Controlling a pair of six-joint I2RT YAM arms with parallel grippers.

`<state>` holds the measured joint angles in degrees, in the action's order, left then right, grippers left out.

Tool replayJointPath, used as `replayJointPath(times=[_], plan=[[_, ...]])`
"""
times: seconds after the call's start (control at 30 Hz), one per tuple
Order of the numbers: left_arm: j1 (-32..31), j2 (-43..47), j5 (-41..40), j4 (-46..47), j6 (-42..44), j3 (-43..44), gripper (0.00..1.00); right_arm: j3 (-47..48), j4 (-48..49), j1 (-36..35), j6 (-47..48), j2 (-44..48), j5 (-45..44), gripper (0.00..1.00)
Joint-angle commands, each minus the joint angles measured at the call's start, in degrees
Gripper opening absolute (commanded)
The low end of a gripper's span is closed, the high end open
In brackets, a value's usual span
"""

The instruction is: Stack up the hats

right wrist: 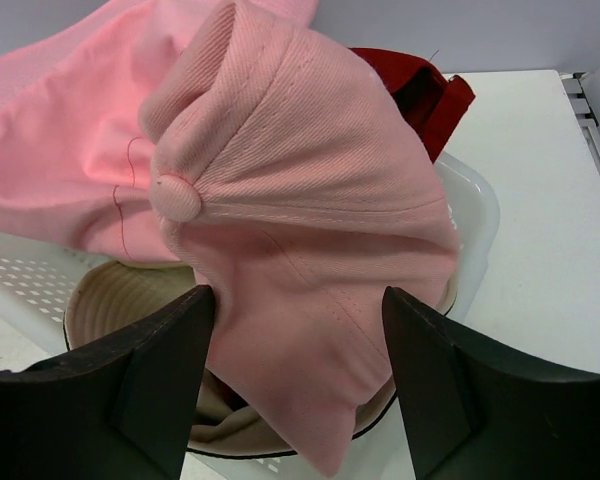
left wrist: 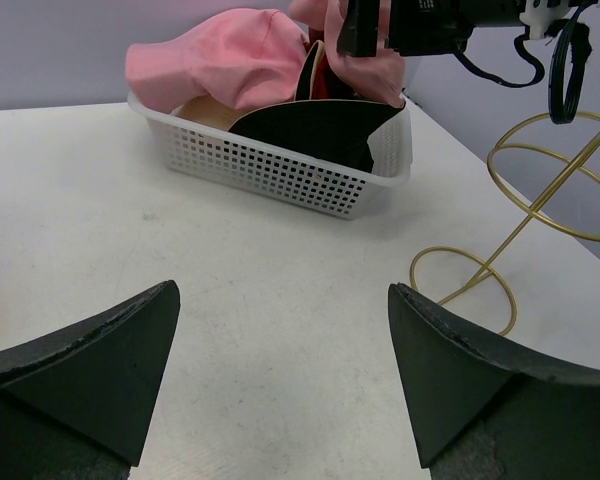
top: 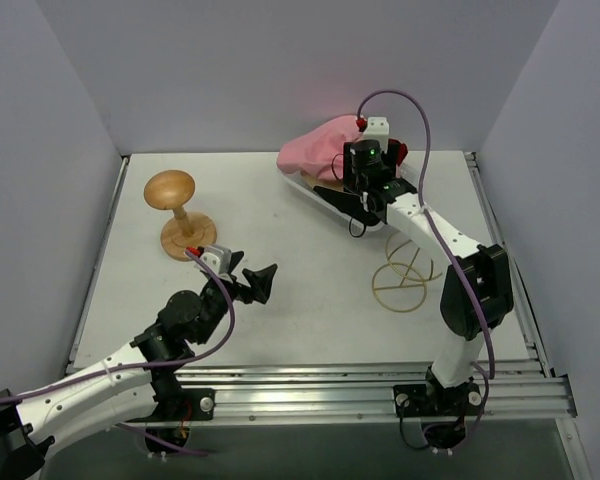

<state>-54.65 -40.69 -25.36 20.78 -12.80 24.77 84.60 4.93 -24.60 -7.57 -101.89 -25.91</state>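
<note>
1. Nearest the overhead camera, the left arm's tool [top: 252, 283] hangs with jaws wide apart above the grey bench [top: 310, 320]. It is well apart from the white plastic mesh basket [top: 325, 200] at the far side. The right arm's tool [top: 365, 170] is at the basket, by the soft pink fabric cap [top: 315, 150].
2. From the left wrist, the basket [left wrist: 280, 170] lies ahead, with the pink cap [left wrist: 230, 65] heaped above a black fabric bucket hat [left wrist: 320, 125].
3. From the right wrist, the cap's crown [right wrist: 300, 200] sits between the right tool [right wrist: 295, 300] fingers, fabric brushing both. I can't tell whether they grip. This arm looks best placed to lift it.
</note>
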Motion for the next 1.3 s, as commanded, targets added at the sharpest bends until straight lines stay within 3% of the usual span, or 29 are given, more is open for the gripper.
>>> replayJointPath(times=[0.0, 0.1, 0.13, 0.23, 0.57, 0.7, 1.07, 1.27], plan=[[-0.2, 0.0, -0.1, 2.8, 0.6, 0.7, 0.94, 1.4, 1.0, 0.1, 1.7, 0.2, -1.8, 0.63], [-0.2, 0.0, -0.4, 2.8, 0.7, 0.8, 0.94, 1.2, 1.7, 0.1, 1.8, 0.3, -1.7, 0.52], [-0.2, -0.1, -0.6, 2.8, 0.7, 0.7, 0.94, 1.4, 1.7, 0.1, 2.0, 0.5, -1.9, 0.42], [-0.2, -0.1, -0.6, 2.8, 0.7, 0.8, 0.94, 1.4, 2.6, 0.1, 3.0, 1.2, -0.8, 0.26], [-0.2, -0.3, -0.4, 3.0, 0.7, 0.7, 0.94, 4.6, 2.6, 0.1, 2.4, 0.0, 3.9, 0.21], [-0.2, -0.7, -0.2, 3.0, 0.7, 0.9, 0.94, 5.7, 2.5, 0.1, 3.2, 0.5, 3.2, 0.01], [-0.2, -0.1, 0.1, 3.1, 0.4, 0.7, 0.94, 12.7, -2.8, -0.3, 1.9, 8.7, 0.7, 0.00], [-0.2, -0.2, 0.5, 3.0, 0.4, 0.8, 0.94, 7.8, -3.3, -1.2, -0.6, 19.7, 5.3, 0.00]])
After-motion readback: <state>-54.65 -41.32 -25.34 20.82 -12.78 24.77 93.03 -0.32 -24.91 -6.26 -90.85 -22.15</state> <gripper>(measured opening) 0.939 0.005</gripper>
